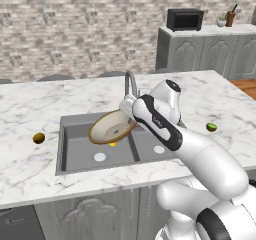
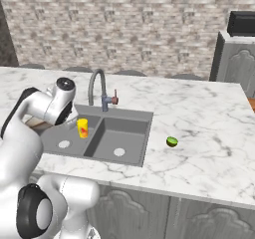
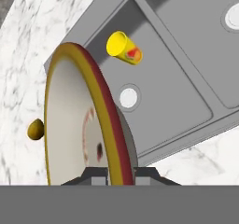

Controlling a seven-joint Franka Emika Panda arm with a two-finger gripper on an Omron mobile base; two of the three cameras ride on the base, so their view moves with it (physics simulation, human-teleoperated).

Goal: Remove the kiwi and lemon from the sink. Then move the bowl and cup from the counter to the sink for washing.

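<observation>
Left on the counter (image 1: 30, 109), well apart from the sink (image 1: 75, 149), a golden-brown fruit (image 1: 39, 138) is parked, likely one of the two cleared out. Next, over the left basin, the bowl (image 1: 111, 128) is held tilted on edge. The gripper (image 3: 113, 174) is clamped on its rim, one finger on each side of the wall, so it hangs steeply for lowering. The cup (image 2: 82, 128) is already stood in the left basin by the divider. The faucet (image 2: 97, 86) is passed just behind the bowl. Far right, a green fruit (image 2: 172, 142) is set on the counter, clear of the sink. Bowl release is judged the only step left.
</observation>
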